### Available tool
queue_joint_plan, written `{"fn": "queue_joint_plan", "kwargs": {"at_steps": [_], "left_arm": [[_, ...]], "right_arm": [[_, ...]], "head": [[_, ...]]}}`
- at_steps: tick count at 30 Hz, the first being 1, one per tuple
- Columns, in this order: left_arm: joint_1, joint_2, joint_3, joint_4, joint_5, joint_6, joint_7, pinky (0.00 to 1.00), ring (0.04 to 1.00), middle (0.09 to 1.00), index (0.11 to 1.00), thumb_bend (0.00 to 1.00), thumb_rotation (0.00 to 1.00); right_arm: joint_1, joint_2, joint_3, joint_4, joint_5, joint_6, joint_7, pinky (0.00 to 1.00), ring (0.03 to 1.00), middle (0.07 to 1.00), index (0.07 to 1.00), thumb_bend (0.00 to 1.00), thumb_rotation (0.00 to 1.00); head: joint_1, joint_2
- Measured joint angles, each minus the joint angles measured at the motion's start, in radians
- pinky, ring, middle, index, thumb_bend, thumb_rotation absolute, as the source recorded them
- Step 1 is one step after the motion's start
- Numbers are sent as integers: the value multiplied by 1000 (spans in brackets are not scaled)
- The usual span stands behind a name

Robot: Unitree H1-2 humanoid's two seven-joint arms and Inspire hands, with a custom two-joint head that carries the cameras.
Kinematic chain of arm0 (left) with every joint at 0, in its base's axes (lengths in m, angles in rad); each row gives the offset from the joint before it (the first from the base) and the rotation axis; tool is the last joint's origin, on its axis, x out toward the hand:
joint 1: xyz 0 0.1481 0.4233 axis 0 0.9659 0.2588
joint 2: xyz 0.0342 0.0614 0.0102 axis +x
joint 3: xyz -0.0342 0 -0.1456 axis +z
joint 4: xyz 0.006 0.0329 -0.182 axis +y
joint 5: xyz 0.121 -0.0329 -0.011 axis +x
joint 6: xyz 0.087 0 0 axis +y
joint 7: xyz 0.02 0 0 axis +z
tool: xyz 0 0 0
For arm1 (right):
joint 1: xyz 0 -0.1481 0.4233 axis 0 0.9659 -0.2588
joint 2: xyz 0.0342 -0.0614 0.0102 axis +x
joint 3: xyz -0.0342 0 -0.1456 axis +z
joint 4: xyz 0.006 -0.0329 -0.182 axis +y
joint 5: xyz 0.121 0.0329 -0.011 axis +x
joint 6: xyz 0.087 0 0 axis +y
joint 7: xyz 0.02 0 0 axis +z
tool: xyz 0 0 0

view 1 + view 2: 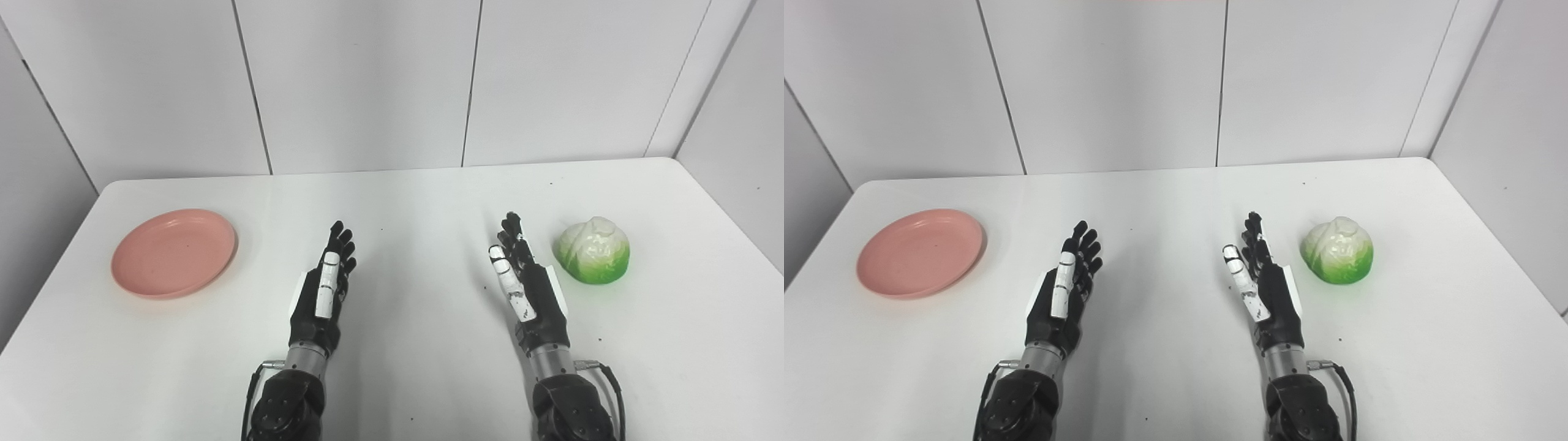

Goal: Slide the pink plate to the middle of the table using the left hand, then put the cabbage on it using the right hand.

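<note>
A pink plate [173,252] lies empty at the left side of the white table [416,202]. A green and white cabbage [592,250] sits at the right side. My left hand [326,285] is open with fingers stretched forward, to the right of the plate and apart from it. My right hand [523,283] is open with fingers stretched forward, just left of the cabbage and not touching it. Both hands hold nothing.
White wall panels stand behind the table's far edge. The table's left and right edges are close to the plate and the cabbage. A bare stretch of table lies between the two hands.
</note>
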Motion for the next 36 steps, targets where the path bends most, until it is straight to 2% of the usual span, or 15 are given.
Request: {"fn": "queue_joint_plan", "kwargs": {"at_steps": [31, 32, 34, 36], "left_arm": [[0, -1, 1, 2, 1, -21, -2, 1000, 1000, 1000, 998, 667, 993], [0, -1, 2, 3, 0, -23, -2, 1000, 1000, 1000, 995, 668, 990], [-1, -3, 7, 5, -1, -24, -2, 1000, 1000, 1000, 992, 667, 985], [-1, -7, 12, 4, -9, -24, -1, 1000, 1000, 992, 989, 668, 987]], "right_arm": [[4, 0, 2, -7, 0, 1, -2, 1000, 1000, 1000, 1000, 643, 766], [4, 0, 2, -7, 1, 1, -2, 1000, 1000, 1000, 1000, 650, 767], [4, 0, 2, -6, 0, 1, -2, 1000, 1000, 1000, 1000, 643, 769], [4, 0, 1, -6, 2, 1, -2, 1000, 1000, 1000, 1000, 639, 767]], "head": [[0, 2], [23, -5], [23, -5], [105, -31]]}}
